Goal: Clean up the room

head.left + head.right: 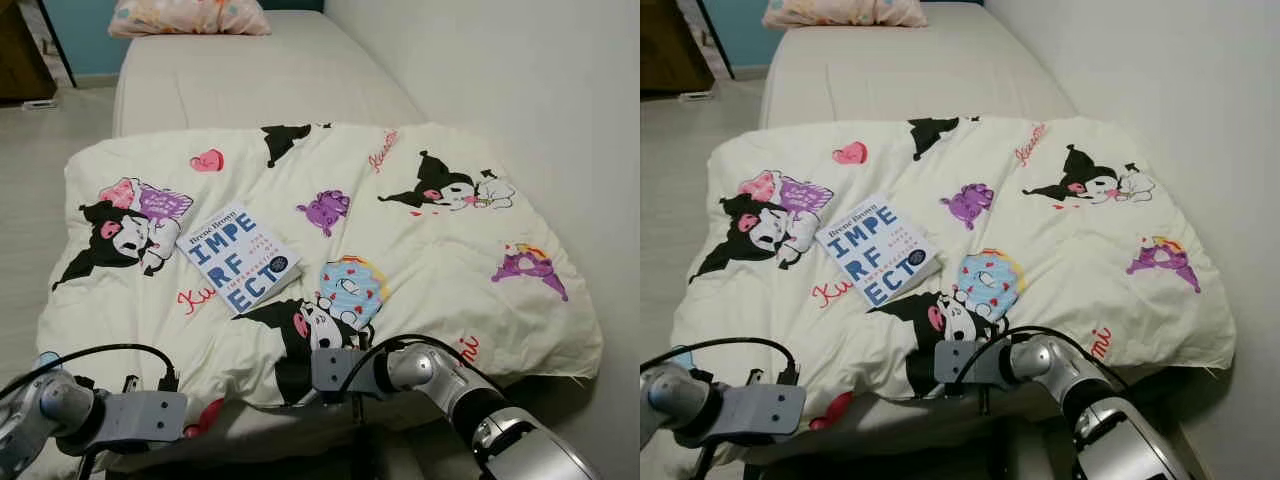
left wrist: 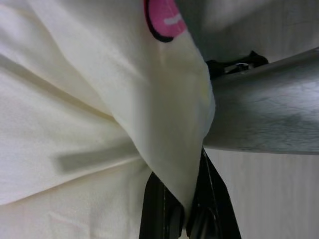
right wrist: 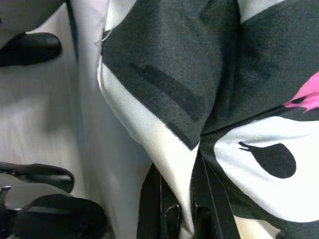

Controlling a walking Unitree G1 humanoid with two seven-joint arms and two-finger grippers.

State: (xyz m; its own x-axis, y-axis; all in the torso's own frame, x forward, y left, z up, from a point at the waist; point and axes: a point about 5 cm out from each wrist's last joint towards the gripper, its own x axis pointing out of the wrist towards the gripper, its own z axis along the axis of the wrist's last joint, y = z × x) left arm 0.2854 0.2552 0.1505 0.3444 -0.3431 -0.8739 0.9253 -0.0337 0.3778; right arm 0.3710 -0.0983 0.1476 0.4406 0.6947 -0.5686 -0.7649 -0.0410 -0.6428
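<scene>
A cream blanket [image 1: 420,250] printed with cartoon characters lies spread over the near end of the bed. A white book [image 1: 238,255] with blue letters rests on it, left of centre. My left gripper [image 2: 187,219] is shut on the blanket's near edge at the lower left, a fold of cream cloth pinched between its fingers [image 2: 159,209]. My right gripper [image 3: 182,214] is shut on the near edge too, below the book, clamping a fold with a black and white print. Both wrists [image 1: 150,415] sit low at the foot of the bed.
The bare mattress [image 1: 250,70] runs away behind the blanket, with a pink patterned pillow [image 1: 190,15] at its far end. A white wall [image 1: 540,80] borders the bed on the right. Pale floor [image 1: 30,170] lies to the left.
</scene>
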